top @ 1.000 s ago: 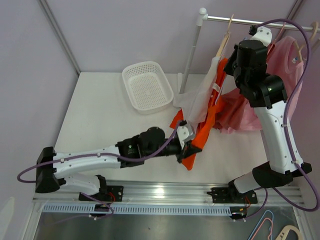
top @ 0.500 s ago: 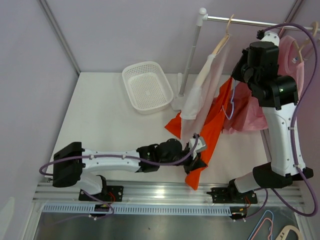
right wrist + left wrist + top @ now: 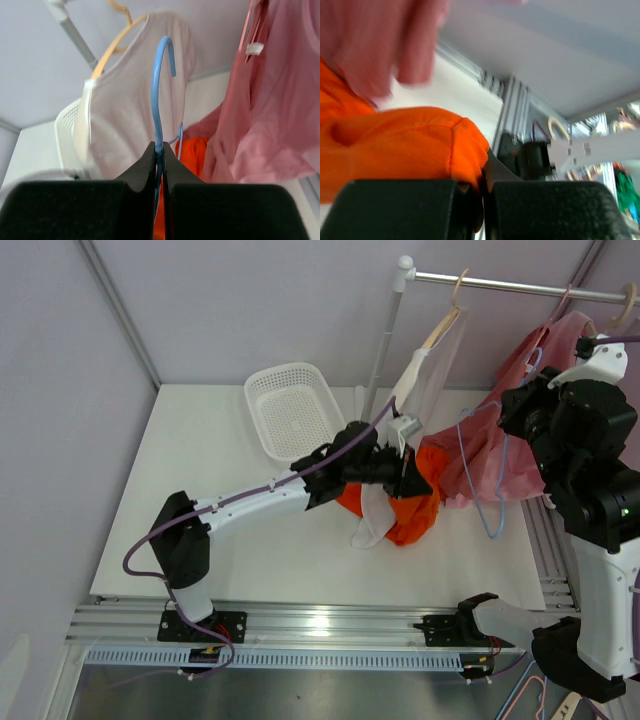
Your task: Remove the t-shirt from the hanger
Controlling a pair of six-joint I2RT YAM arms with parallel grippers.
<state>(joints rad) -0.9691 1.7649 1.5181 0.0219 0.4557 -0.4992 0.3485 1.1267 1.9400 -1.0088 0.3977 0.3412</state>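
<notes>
- Clamped shut on t-shirt (image 3: 415, 512): left fingers (image 3: 395, 210); orange cloth swung from near edge to middle of table (image 3: 230, 480), bunched there.
- Pinched on hanger (image 3: 156, 100) neck: right fingers (image 3: 65, 210); drawn rightward, hanger now bare.
- Judged: shirt off; only release left.

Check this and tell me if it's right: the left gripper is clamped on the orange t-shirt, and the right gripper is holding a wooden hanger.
One detail is wrong. The right gripper is shut on a blue hanger, not a wooden one; the right wrist view shows its blue hook rising from between the fingers. The rest is right: the left gripper is clamped on the orange t-shirt.
</notes>
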